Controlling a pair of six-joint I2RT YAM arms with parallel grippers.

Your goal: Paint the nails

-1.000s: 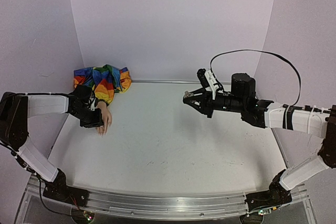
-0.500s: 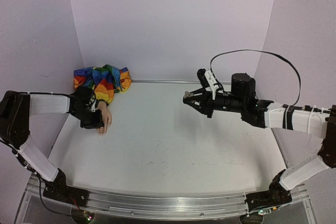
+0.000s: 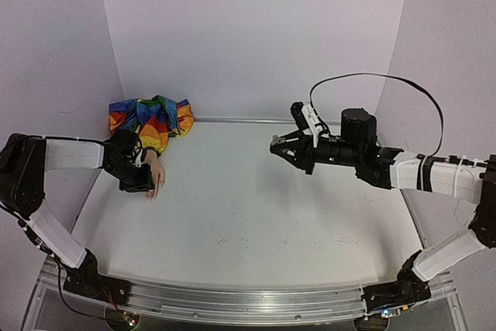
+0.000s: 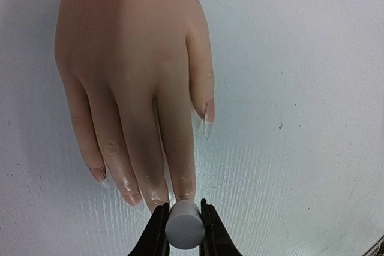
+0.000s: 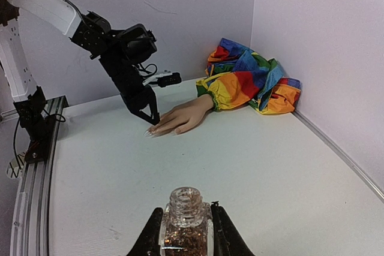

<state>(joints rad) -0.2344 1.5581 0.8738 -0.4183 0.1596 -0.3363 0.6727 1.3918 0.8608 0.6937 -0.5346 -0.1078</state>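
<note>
Top view, L pincer: L pincer point(image 3: 139, 183) at far left, tips down on the mannequin hand point(image 3: 156, 174).
Top view, R pincer: R pincer point(image 3: 277, 145) over the tabletop point(image 3: 256, 215), just right of centre, well apart from the hand.
L wrist, grip: jaws clamped on white cap point(image 4: 185, 229), touching index fingertip; brush hidden.
L wrist, nails: nails point(image 4: 207, 112) pinkish, some glossy; no glitter seen.
R wrist, grip: clamped on uncapped bottle point(image 5: 185, 232) w/ glittery polish.
Progress: prob. early, painting index; most nails left, can't tell which are coated.

The nails point(image 4: 208, 111) look glossy on the smooth mannequin hand point(image 4: 132, 58) — sleeve point(image 5: 252, 79) cloth, bottle point(image 5: 185, 215) clear glass.
</note>
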